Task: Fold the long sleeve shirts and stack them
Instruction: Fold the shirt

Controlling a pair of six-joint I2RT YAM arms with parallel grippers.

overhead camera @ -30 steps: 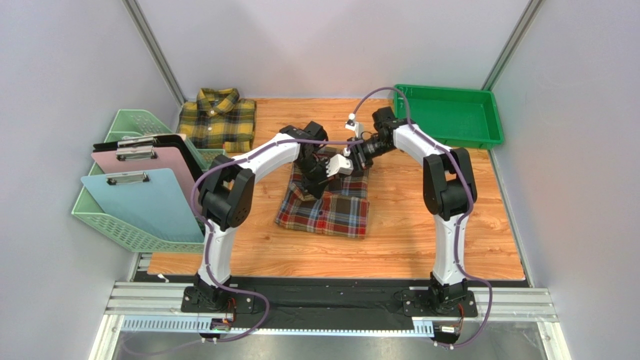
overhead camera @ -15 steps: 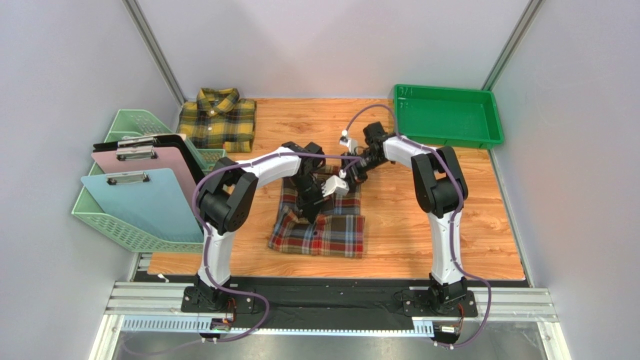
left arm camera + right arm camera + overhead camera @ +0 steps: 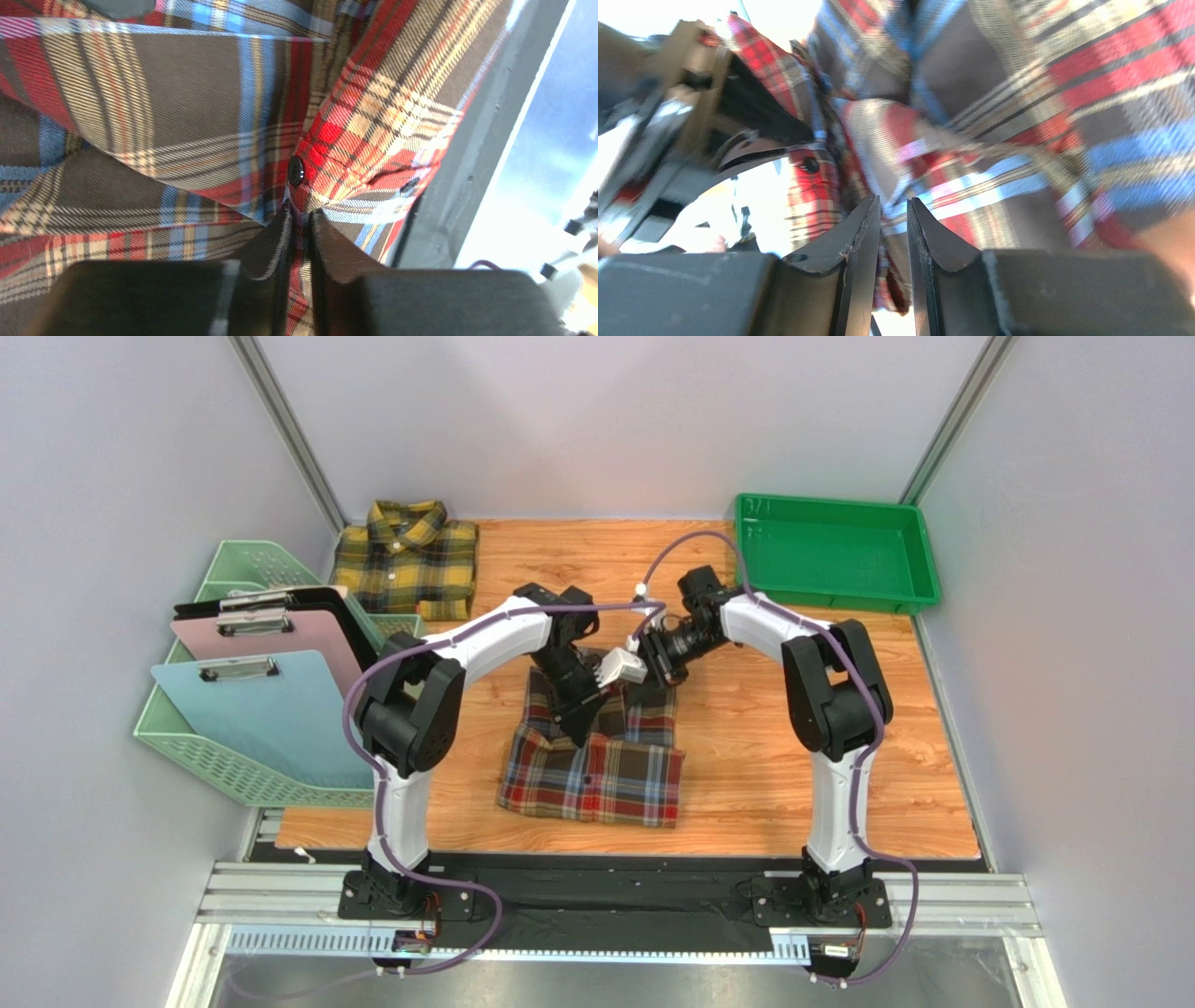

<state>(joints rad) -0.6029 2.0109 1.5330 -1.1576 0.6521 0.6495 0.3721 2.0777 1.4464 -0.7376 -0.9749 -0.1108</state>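
Top view, 12 o'clock = far side from arm bases.

- Red plaid shirt (image 3: 603, 777): centre of wooden surface (image 3: 786, 756), slightly twd 6. Near half lies flat. Far half, at its 12 o'clock, is bunched and raised where both arms meet over it.
- Left end effector (image 3: 300, 225): closed on a fold of the red plaid shirt. Fingers (image 3: 274, 245) nearly together, thin strip of check cloth pinched in the slit betw them. Dark button (image 3: 296, 170) sits just beyond the tips, at 12 in the wrist view. Cloth fans out from the pinch, creased.
- Right end effector (image 3: 894, 222): part open on the same shirt, a gathered ridge of cloth running down betw the fingers (image 3: 859, 234). View blurred. A second dark button (image 3: 808, 166) shows at approx 10 o'clock of the tips, next to part of the other arm.
- The two end effectors are close together, left arm coming in from 9, right arm from 2.
- Yellow plaid shirt (image 3: 407, 560): folded, collar up, at 11 o'clock corner of surface, well apart from the red one.
- Green tray (image 3: 842, 553): 1 o'clock corner.
- Mint mesh basket (image 3: 232, 763): off surface edge at 9 o'clock, holding pink clipboard (image 3: 288, 651), blue clipboard (image 3: 267, 714), black clipboard (image 3: 326, 595), all leaning.
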